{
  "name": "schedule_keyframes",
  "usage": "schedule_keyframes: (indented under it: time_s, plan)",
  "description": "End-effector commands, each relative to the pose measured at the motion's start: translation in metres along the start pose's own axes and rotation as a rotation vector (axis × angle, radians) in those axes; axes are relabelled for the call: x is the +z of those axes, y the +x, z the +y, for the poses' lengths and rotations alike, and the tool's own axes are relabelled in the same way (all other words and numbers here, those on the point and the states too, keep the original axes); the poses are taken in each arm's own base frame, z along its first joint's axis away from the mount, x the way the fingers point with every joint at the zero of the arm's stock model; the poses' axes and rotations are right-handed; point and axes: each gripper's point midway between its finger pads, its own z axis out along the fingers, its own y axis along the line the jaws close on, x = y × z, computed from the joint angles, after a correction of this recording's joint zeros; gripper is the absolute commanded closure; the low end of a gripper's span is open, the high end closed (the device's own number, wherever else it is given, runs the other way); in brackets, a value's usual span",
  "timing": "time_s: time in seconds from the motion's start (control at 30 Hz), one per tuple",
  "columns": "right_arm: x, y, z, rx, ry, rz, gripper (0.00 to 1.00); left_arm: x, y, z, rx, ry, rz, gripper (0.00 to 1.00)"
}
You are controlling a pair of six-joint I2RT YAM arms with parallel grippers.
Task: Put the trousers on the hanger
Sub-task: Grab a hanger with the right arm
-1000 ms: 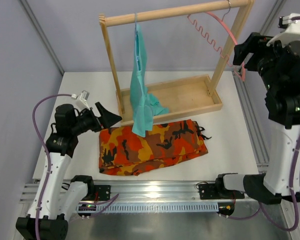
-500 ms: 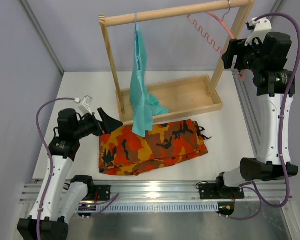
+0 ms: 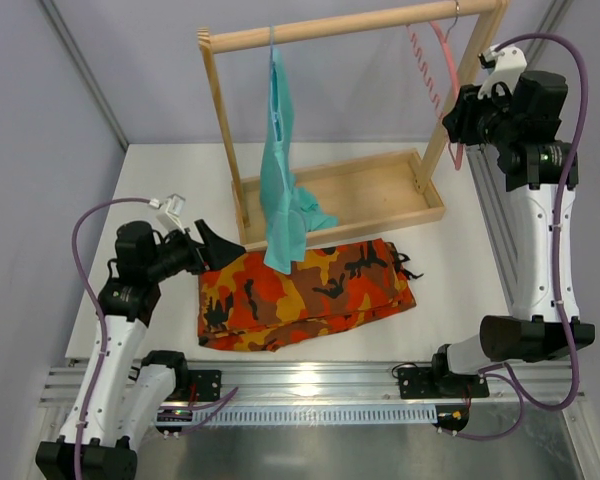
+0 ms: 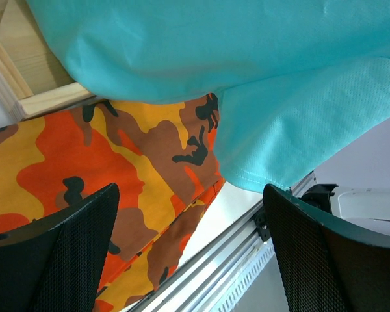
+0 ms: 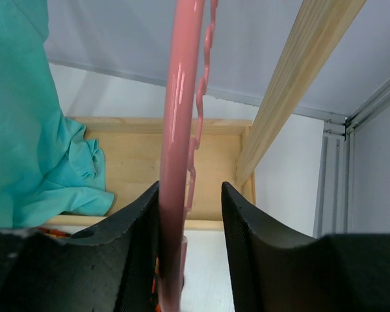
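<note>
The camouflage trousers (image 3: 305, 290) lie folded flat on the table in front of the rack; the left wrist view shows them as orange and brown cloth (image 4: 84, 162). My left gripper (image 3: 215, 243) hovers open over their left end, its jaws (image 4: 190, 208) wide apart with nothing between them. The pink hanger (image 3: 448, 52) hangs from the right end of the wooden rail. My right gripper (image 3: 458, 118) is at the hanger's lower arm. In the right wrist view the pink arm (image 5: 179, 130) runs between the half-closed jaws (image 5: 190, 195), against the left finger with a gap to the right one.
A teal garment (image 3: 280, 180) hangs from the rail on a thin hanger and drapes over the trousers' top edge. The wooden rack (image 3: 350, 25) has a tray base (image 3: 380, 190) and a right post (image 5: 292, 84) close beside my right gripper. The aluminium rail runs along the near edge.
My right arm has come in to the hanger and its jaws have narrowed around the pink arm; the hanger has swung edge-on. My left gripper has dropped slightly toward the trousers.
</note>
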Motion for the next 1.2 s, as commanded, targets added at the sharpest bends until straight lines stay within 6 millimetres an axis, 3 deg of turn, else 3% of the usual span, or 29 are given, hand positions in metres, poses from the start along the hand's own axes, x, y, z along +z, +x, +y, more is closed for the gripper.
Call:
schedule_keyframes:
  time_s: [0.0,0.17,0.27,0.33,0.7,0.97,1.17]
  plan:
    - [0.007,-0.009,0.003,0.002,0.013,-0.052,0.59,-0.001,-0.006,-0.004,0.050,0.023,-0.034,0.09]
    - [0.011,-0.016,0.002,0.005,0.064,-0.078,0.71,0.000,-0.007,-0.003,0.052,0.020,-0.046,0.11]
    - [0.013,-0.025,0.010,-0.013,0.071,-0.110,0.83,0.001,-0.008,-0.001,0.048,0.013,-0.053,0.11]
    - [0.014,-0.034,0.015,-0.023,0.069,-0.144,0.96,0.001,-0.007,0.000,0.045,0.014,-0.053,0.11]
    - [-0.009,-0.082,0.038,-0.023,0.016,-0.324,0.96,0.003,-0.008,0.001,0.040,0.011,-0.056,0.11]
    - [-0.008,-0.082,0.049,0.004,-0.018,-0.355,0.96,0.004,-0.008,0.000,0.034,0.022,-0.059,0.11]
    - [-0.018,-0.091,0.054,0.014,-0.031,-0.405,0.96,0.006,-0.007,0.003,0.026,0.017,-0.056,0.10]
